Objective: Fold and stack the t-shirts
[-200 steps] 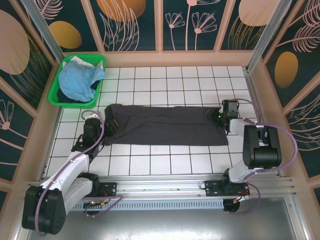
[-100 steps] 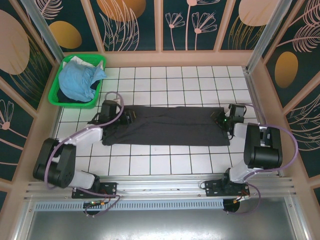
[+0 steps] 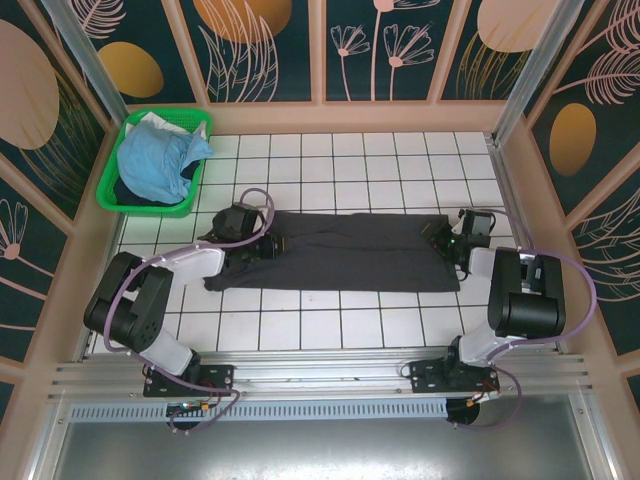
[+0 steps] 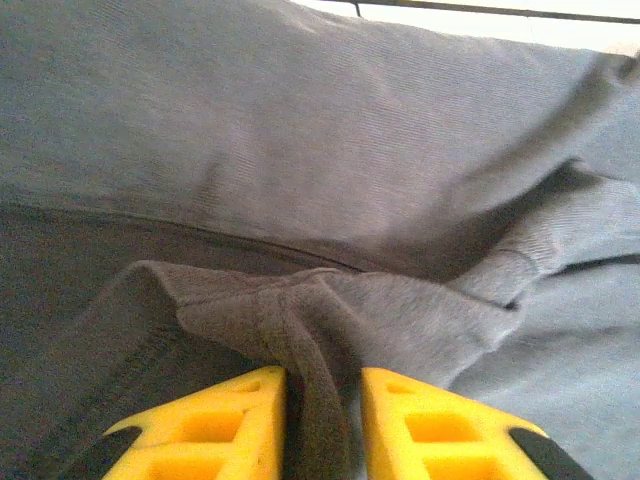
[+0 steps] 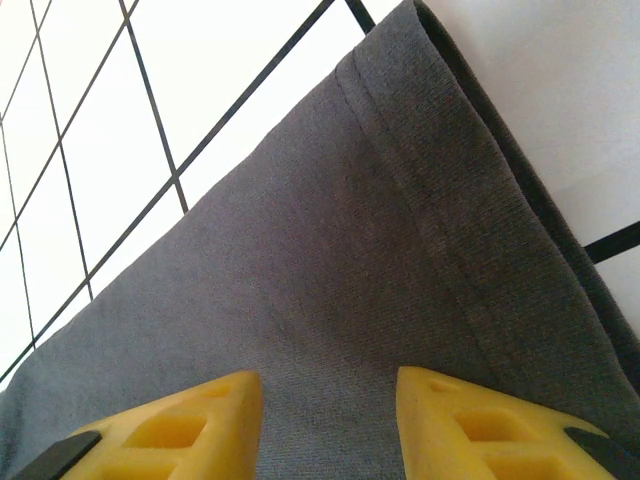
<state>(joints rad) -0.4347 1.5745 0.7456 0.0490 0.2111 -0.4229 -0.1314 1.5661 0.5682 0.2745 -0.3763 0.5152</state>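
Our left gripper point(image 4: 322, 398) is closing on a fold at nine o'clock of the plain charcoal-grey cloth t-shirt point(image 3: 350, 250); our right gripper point(image 5: 325, 385) sits spread over its three o'clock hem.

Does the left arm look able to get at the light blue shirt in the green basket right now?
Probably not straight away: the left gripper is closing on a fold of the dark grey shirt. The light blue shirt lies uncovered in the green basket, nothing between.
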